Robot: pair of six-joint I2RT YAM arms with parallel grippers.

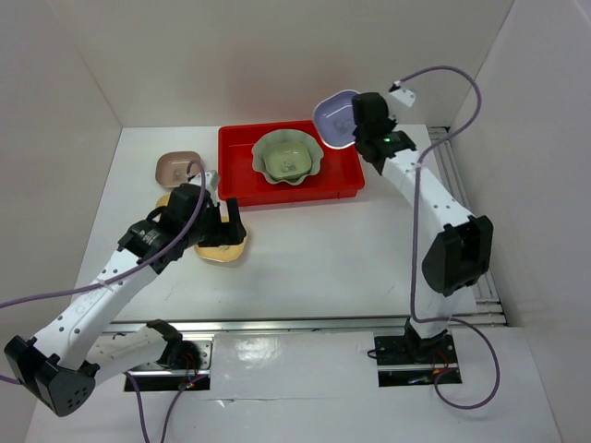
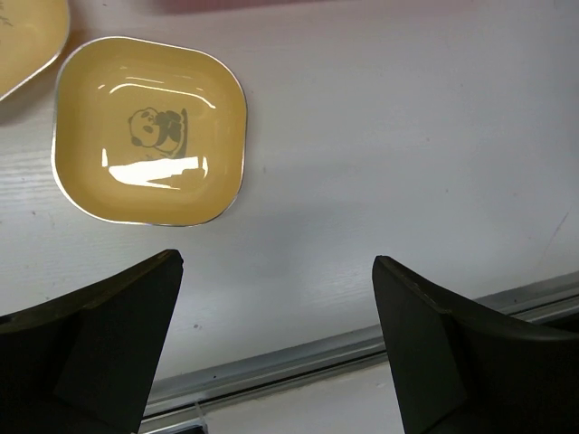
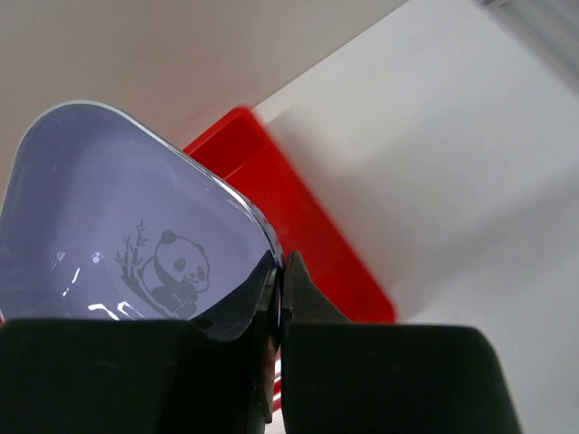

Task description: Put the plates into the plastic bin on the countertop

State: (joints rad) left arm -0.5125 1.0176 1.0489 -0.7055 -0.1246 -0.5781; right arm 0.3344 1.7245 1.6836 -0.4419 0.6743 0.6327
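beside plastic bin [image 1: 240,175] far corner, our right gripper [image 3: 280,289] pinched lavender plate [image 3: 118,208] rim; we judged it stiff, slippery. left gripper [image 2: 276,262] spread wide.

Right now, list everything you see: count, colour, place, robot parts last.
Counter: one, white, underneath.
Bin: one, red, far middle of the counter.
Scalloped dish: one, pale green, in the bin, holding a smaller green dish.
Pink dish: one, brownish-pink, left of the bin.
Yellow dishes: two, yellow, nearer than the pink dish.
Lavender dish: one, lavender, raised at the bin's far right corner.
Left fingers: pair, black, open above the counter.
Right fingers: pair, black, shut on the lavender dish's rim.
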